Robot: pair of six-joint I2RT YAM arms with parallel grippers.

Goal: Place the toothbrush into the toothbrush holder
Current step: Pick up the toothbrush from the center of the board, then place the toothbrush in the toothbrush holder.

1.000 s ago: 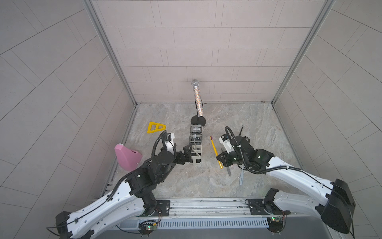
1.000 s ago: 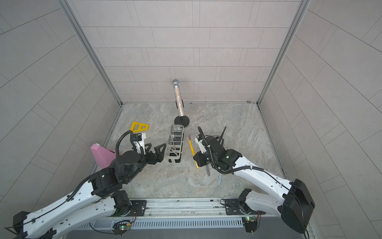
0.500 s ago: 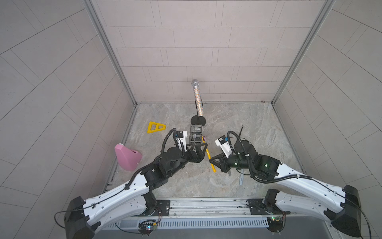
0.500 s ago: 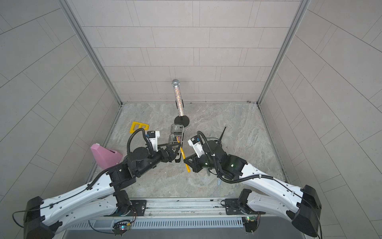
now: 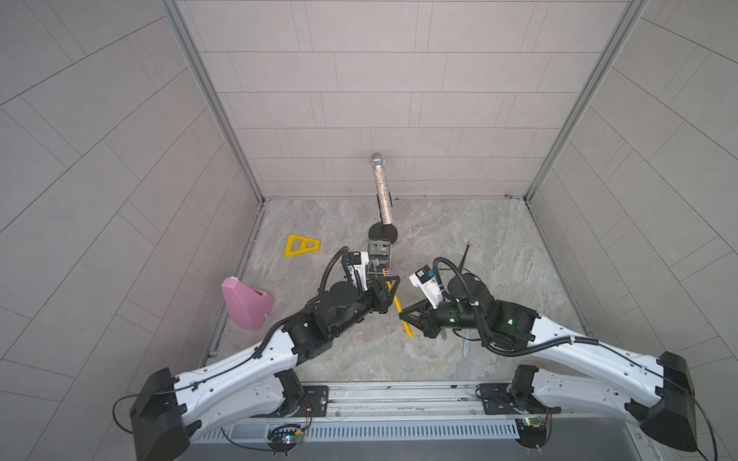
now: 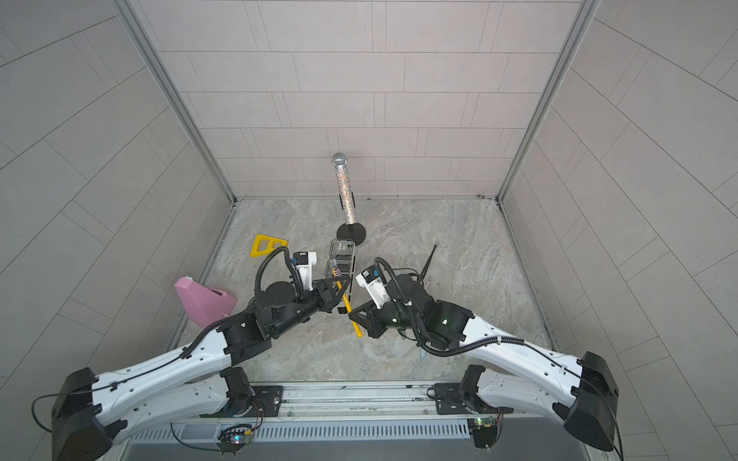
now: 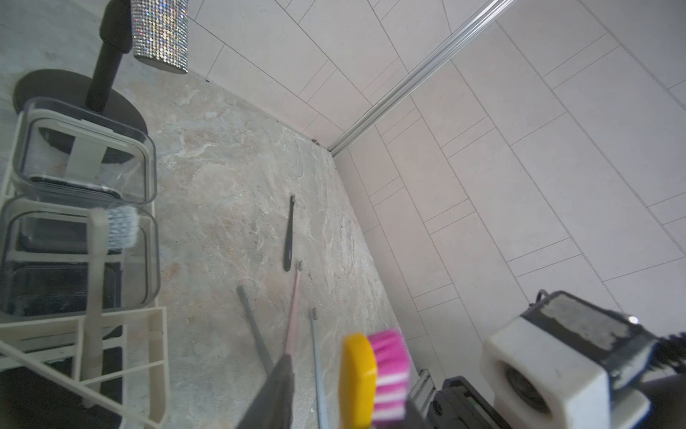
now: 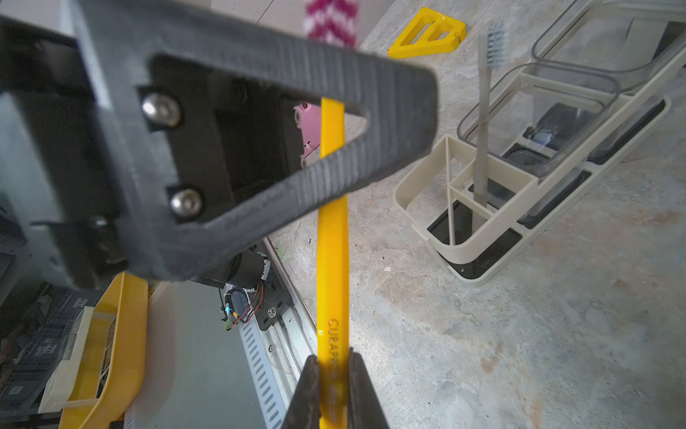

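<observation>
The yellow toothbrush [image 5: 396, 304] is off the table [image 5: 459, 223], slanting in the air just near and to the right of the toothbrush holder [image 8: 460, 243]. Its pink bristled head points up and away, and its tail points down toward the near edge. The right claw [image 8: 334, 371] is clamped on the lower end of the handle. That grip leaves the upper length free but would probably put the claw in the way of lowering the tail into a slot. This is likely why the left claw [image 5: 388, 286] has its fingers on either side of the brush up near the neck, which looks like a handover for a better grip. The left wrist view shows a gap between one finger [image 7: 276, 386] and the yellow head, so I cannot tell whether that claw has closed on the brush. The holder lies in the middle of the table, running from near to far, with its far end just in front of the glittery microphone [image 5: 382, 191] on its stand. The holder's near section is divided into open slots, and a grey toothbrush [image 8: 482, 111] already stands head-up in one of them. The yellow toothbrush probably belongs in one of these slots too, tail first. The two clear cups [image 7: 85, 156] fill the farther sections, so they are less likely targets.
</observation>
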